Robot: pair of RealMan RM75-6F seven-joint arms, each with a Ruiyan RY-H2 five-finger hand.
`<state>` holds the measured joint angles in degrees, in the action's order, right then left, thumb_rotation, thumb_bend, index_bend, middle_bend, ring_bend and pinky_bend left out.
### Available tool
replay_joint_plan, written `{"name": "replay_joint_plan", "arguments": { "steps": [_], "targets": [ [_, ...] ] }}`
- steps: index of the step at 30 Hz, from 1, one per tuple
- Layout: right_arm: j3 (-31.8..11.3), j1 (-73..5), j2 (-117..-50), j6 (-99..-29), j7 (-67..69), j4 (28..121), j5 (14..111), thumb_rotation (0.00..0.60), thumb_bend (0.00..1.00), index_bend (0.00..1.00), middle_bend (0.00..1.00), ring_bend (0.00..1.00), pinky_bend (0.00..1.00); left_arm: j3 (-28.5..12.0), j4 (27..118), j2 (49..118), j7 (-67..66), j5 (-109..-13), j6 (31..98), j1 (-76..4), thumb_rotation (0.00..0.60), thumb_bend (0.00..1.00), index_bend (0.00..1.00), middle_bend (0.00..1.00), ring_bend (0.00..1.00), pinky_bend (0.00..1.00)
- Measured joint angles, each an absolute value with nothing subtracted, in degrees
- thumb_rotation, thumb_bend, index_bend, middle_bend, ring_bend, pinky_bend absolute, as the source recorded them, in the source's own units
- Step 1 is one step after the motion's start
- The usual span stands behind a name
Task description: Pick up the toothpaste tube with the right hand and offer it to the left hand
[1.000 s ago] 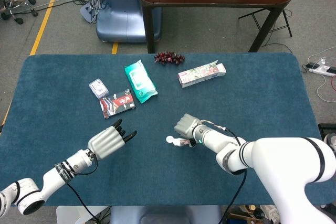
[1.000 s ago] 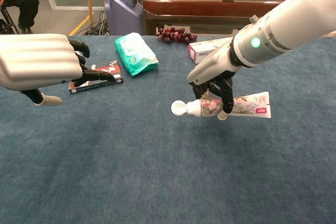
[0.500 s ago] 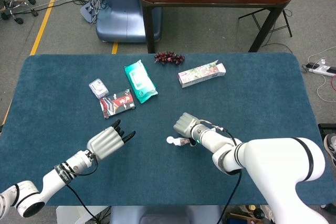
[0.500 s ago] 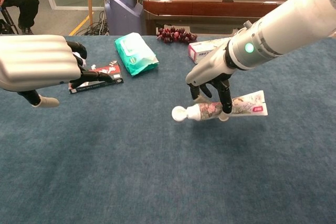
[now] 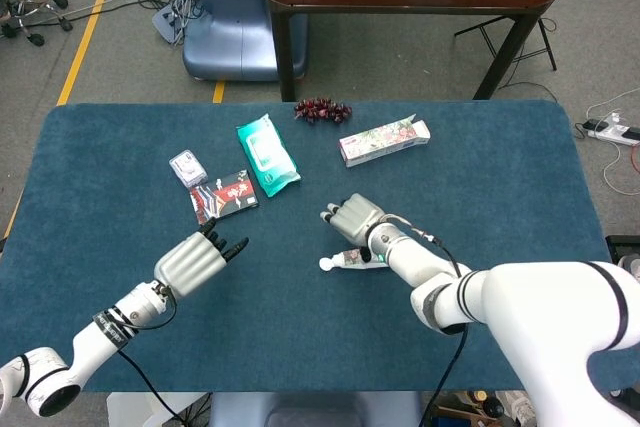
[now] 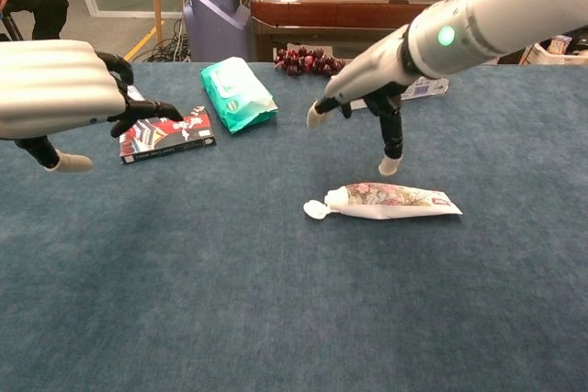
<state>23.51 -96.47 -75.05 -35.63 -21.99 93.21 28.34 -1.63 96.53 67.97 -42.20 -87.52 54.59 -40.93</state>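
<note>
Tube (image 6: 390, 200) flat on cloth; right hand (image 6: 372, 75) released, above it. Wipes (image 6: 238, 93), booklet (image 6: 166, 133) far left. Left hand (image 6: 57, 94) spread, holds nothing, cropped at frame edge.

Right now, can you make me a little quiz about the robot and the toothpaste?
1. True or false: the right hand holds the toothpaste tube.
2. Which way does the tube's white cap point in the chest view: A) left, B) right?
3. What green thing lies beside the red and black booklet?

Key: 1. False, the tube lies flat on the table. 2. A. 3. The wet wipes pack.
</note>
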Motion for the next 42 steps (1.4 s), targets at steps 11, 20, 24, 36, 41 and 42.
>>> {"name": "replay_joint_plan", "arguments": {
  "steps": [11,20,24,36,41,42],
  "targets": [
    [22.2,-81.4,-62.5,-52.1,-16.1,101.3,36.6,0.577,0.22,0.0,0.24,0.26,0.32,-5.2,96.8,67.4,-27.9,-76.8,62.5,-34.5,0.6,0.22,0.13,0.45,0.44,0.17],
    [21.9,-62.5,-57.7,-67.4,-10.6,103.3,47.6,0.6,0.22,0.09,0.31,0.31,0.38,-6.1,95.0,68.0,-17.5,-75.1,71.6,-27.7,0.6,0.22,0.13,0.45,0.43,0.17],
    [21.5,-54.1,-57.0,-74.7,-8.7,103.2,52.0,0.6,0.22,0.14,0.34,0.31,0.38,-5.9,94.8,68.0,-14.1,-74.8,74.6,-24.4,0.6,0.22,0.16,0.45,0.43,0.17],
    [18.2,-30.4,-58.2,-95.4,-6.4,101.3,62.9,0.6,0.22,0.18,0.34,0.31,0.38,-3.4,97.3,67.1,-13.0,-77.8,84.8,-16.1,0.6,0.22,0.17,0.44,0.42,0.17],
    [16.4,-23.9,-58.6,-97.8,-5.8,100.6,66.2,0.6,0.22,0.18,0.34,0.31,0.38,-2.3,99.4,66.7,-14.8,-78.3,87.5,-13.0,0.6,0.22,0.17,0.44,0.42,0.17],
    [15.9,-23.0,-58.7,-98.1,-5.8,100.5,66.7,0.6,0.22,0.19,0.34,0.31,0.38,-2.1,99.5,66.7,-15.0,-78.4,87.8,-12.6,0.6,0.22,0.17,0.44,0.42,0.17]
  ]
}}
